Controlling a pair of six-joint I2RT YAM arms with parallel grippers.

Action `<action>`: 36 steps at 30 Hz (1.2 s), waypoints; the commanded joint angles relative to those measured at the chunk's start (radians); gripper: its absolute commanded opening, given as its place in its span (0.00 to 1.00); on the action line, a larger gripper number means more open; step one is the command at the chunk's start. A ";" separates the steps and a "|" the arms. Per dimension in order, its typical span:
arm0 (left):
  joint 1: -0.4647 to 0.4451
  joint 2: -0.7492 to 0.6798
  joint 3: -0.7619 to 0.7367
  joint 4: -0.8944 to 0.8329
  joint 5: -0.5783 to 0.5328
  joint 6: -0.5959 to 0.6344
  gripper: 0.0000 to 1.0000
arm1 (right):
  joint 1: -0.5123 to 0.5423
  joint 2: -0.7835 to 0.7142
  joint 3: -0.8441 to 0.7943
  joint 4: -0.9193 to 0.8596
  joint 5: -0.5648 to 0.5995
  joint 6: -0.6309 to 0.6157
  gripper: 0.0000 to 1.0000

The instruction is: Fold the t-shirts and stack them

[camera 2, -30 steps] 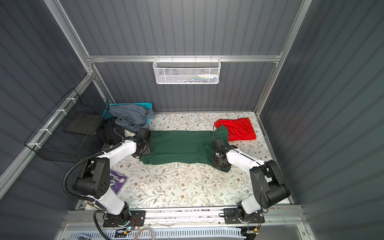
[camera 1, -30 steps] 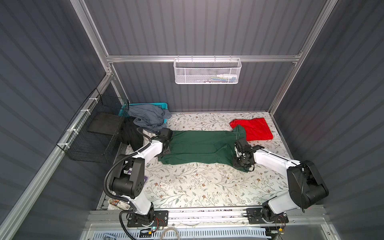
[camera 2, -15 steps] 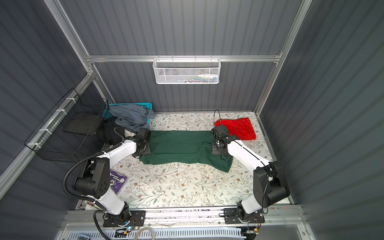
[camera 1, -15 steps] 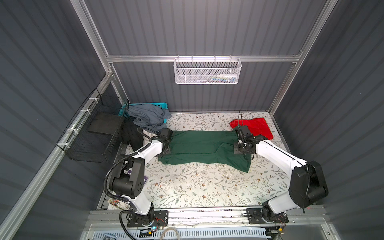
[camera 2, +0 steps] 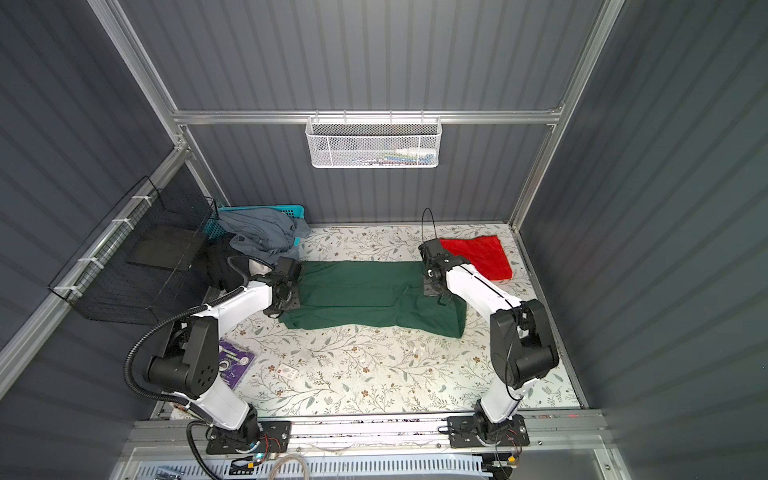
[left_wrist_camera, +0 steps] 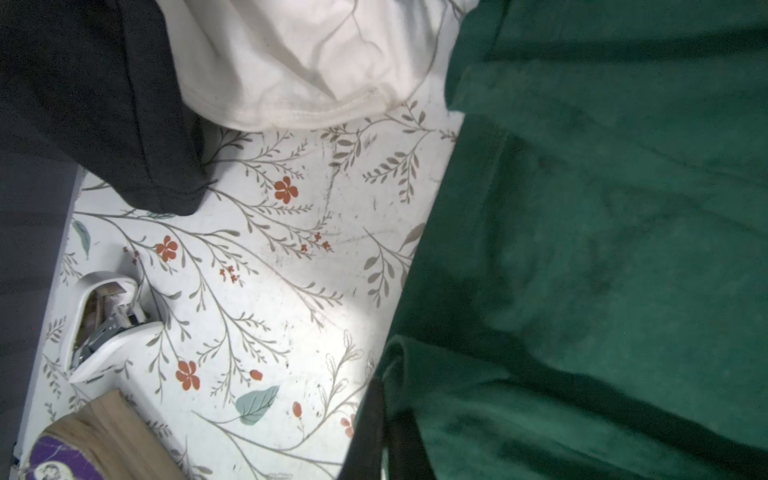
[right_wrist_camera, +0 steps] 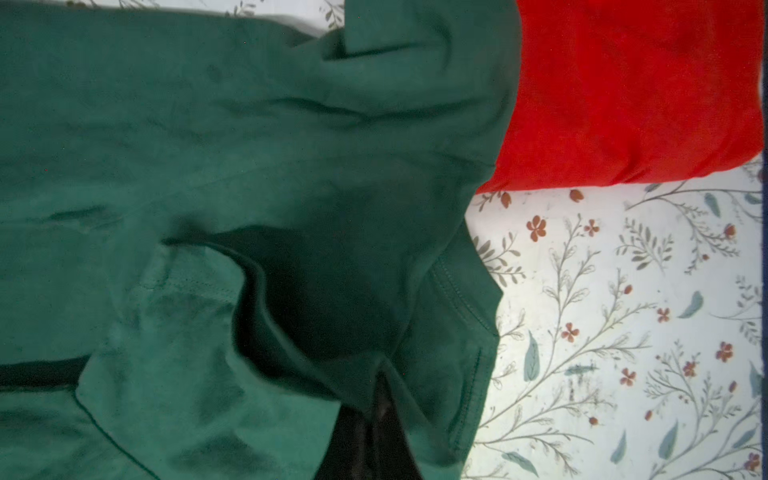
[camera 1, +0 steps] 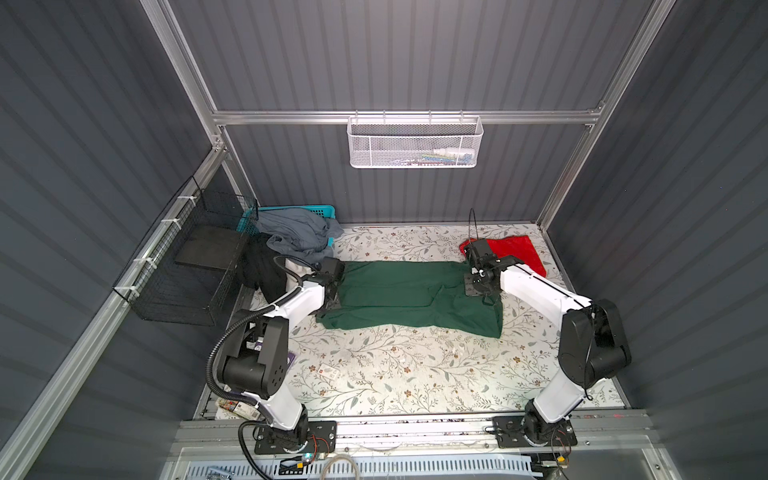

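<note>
The dark green t-shirt [camera 1: 399, 295] [camera 2: 357, 295] lies spread across the middle of the flowered table in both top views. My left gripper [camera 1: 331, 296] [camera 2: 286, 298] is shut on its left edge; in the left wrist view the black fingertips [left_wrist_camera: 376, 432] pinch the green hem [left_wrist_camera: 602, 249]. At the shirt's right end my right gripper [camera 1: 481, 289] [camera 2: 436, 291] is shut on a raised fold of green cloth [right_wrist_camera: 208, 145], with only the fingertips pinching it. The folded red t-shirt [camera 1: 515, 253] [camera 2: 478, 255] [right_wrist_camera: 623, 91] lies just behind that end.
A teal basket [camera 1: 320, 210] with a grey garment [camera 1: 295, 228] stands back left, with a black garment [camera 1: 262, 268] and white cloth [left_wrist_camera: 299, 54] beside it. A black wire basket [camera 1: 187, 266] hangs on the left wall and a white mesh one [camera 1: 415, 143] on the back wall. A white stapler [left_wrist_camera: 108, 320] and purple packet [camera 2: 232, 361] lie front left.
My right gripper has shut on the green cloth and moved back toward the red shirt, drawing the fabric with it. The left gripper has stayed put.
</note>
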 commanded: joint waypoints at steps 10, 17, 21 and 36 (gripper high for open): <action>0.001 -0.020 -0.004 0.012 -0.047 0.054 0.00 | -0.043 0.124 0.134 0.029 0.052 -0.030 0.00; 0.001 -0.010 0.023 0.017 -0.074 0.080 0.00 | -0.045 0.163 0.177 0.037 0.125 -0.046 0.00; 0.001 0.007 0.038 0.030 -0.061 0.092 0.00 | -0.048 0.181 0.197 0.034 0.153 -0.049 0.00; -0.001 0.009 0.028 0.072 -0.069 0.123 0.00 | -0.069 0.234 0.260 0.068 0.165 -0.070 0.00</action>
